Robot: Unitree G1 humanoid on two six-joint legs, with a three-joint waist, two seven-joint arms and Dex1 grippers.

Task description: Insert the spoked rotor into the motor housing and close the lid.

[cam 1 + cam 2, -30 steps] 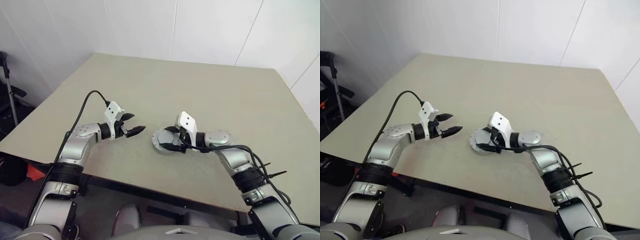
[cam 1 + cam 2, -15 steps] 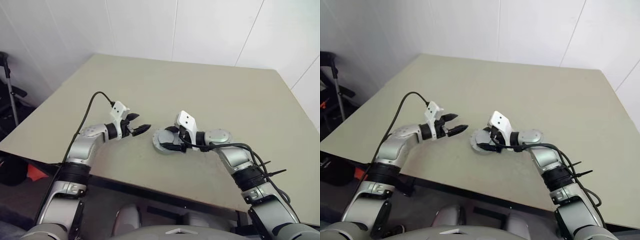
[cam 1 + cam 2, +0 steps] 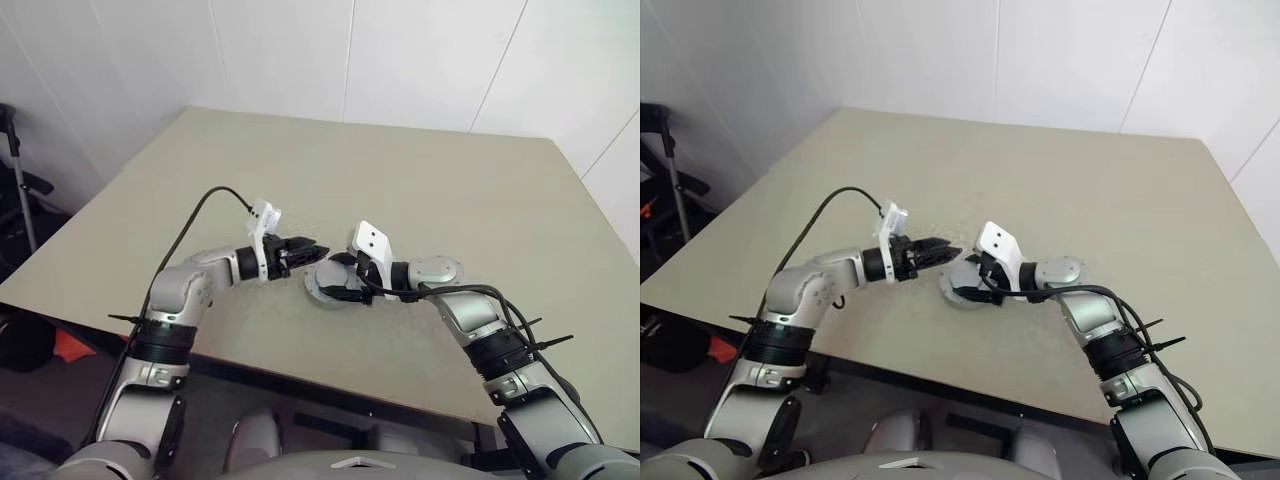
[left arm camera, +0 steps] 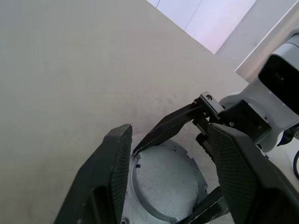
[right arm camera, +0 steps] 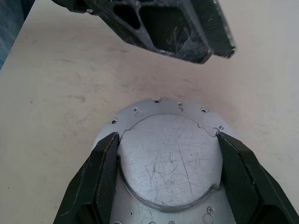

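Observation:
The motor housing (image 5: 168, 158) lies on the table as a round silver puck, its flat scratched face up, with small holes round the rim. My right gripper (image 5: 167, 135) is shut on it, one black finger (image 5: 105, 177) at each side of the raised middle plate. My left gripper (image 3: 318, 248) hovers just left of and above the housing (image 3: 318, 286), fingers a little apart with nothing between them. From the left wrist, the housing (image 4: 163, 182) sits below my left gripper (image 4: 170, 128). The spoked rotor is out of view. I cannot make out the lid.
The beige table (image 3: 420, 170) stretches wide behind and to both sides of the grippers, with its front edge (image 3: 300, 375) close below them. White walls close the back. A dark stand (image 3: 15, 180) is on the floor past the table's left edge.
My left gripper has swung right, from well left of the housing to just beside it, rolled, and its fingers have narrowed. The right gripper and the housing have stayed put.

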